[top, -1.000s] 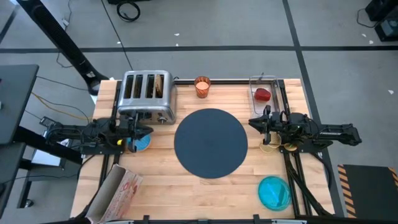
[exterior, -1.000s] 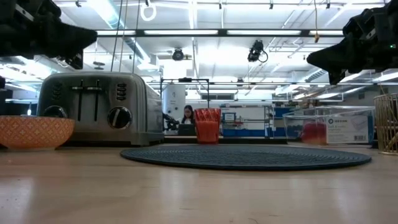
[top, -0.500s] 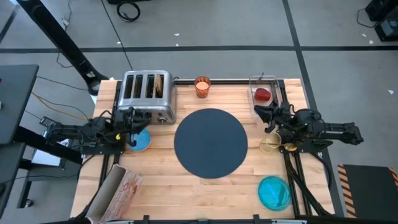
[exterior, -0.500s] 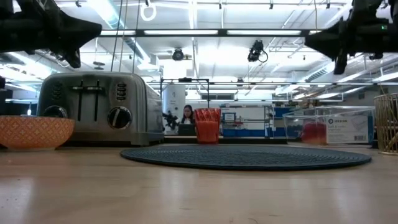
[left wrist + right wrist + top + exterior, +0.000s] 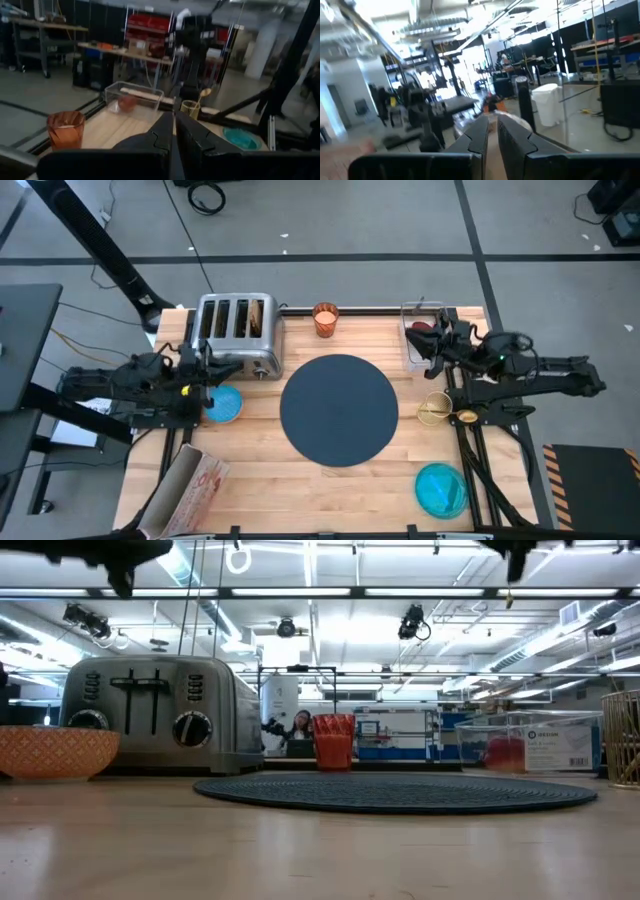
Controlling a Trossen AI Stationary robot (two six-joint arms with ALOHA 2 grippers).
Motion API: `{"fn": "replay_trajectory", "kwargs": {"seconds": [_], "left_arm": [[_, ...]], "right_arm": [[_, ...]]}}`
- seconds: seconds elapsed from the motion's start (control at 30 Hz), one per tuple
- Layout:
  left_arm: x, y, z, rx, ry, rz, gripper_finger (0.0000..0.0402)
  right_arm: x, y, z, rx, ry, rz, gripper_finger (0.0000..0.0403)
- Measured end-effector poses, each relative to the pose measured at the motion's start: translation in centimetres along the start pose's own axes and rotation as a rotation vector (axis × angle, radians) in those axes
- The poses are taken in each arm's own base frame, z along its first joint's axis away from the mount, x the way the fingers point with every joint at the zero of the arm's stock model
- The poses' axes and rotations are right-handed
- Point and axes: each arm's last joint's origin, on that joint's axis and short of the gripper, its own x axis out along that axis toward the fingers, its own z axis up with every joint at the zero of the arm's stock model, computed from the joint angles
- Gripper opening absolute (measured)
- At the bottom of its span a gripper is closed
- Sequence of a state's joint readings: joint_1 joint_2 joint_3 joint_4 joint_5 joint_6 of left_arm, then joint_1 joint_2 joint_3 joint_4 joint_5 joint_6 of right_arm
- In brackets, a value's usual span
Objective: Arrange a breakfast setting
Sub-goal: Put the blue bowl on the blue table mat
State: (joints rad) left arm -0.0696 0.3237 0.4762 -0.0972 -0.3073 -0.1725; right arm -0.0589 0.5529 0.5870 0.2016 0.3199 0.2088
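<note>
High view shows my left gripper (image 5: pixel 207 367) and right gripper (image 5: pixel 432 347), the left shut and the right slightly open, both empty, raised beside the bare mat (image 5: pixel 338 409), so I'd take the small bowl (image 5: pixel 223 404), likely light but slick, by its rim.

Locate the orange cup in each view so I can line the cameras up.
High view: orange cup at the table's far edge, right of the toaster.
Low view: cup centre, behind the dark-blue mat.
Left wrist view: cup at lower left.
Right wrist view: not visible.
Shared landmark: the clear container holding the red fruit.
</note>
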Motion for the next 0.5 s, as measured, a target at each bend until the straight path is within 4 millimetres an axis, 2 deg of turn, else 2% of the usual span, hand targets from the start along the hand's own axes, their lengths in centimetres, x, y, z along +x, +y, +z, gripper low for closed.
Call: {"fn": "replay_trajectory", "kwargs": {"seconds": [0.1,0.2,0.3,0.5], "left_arm": [[0.4,-0.6,2.5,0.001,0.065,0.011,0.0022],[0.5,-0.9,3.9,-0.003,0.207,0.019,0.0021],[0.6,-1.3,4.3,-0.021,0.384,-0.018,0.002],[1.2,-2.1,5.3,-0.204,0.695,-0.013,0.0017]], "right_arm": [[1.5,0.9,1.8,0.028,-0.013,0.002,0.005],[3.0,1.6,2.9,-0.041,0.01,0.005,0.005],[4.3,2.2,3.1,-0.065,0.067,0.029,0.005],[6.6,3.1,2.5,-0.109,0.224,0.032,0.0057]]}}
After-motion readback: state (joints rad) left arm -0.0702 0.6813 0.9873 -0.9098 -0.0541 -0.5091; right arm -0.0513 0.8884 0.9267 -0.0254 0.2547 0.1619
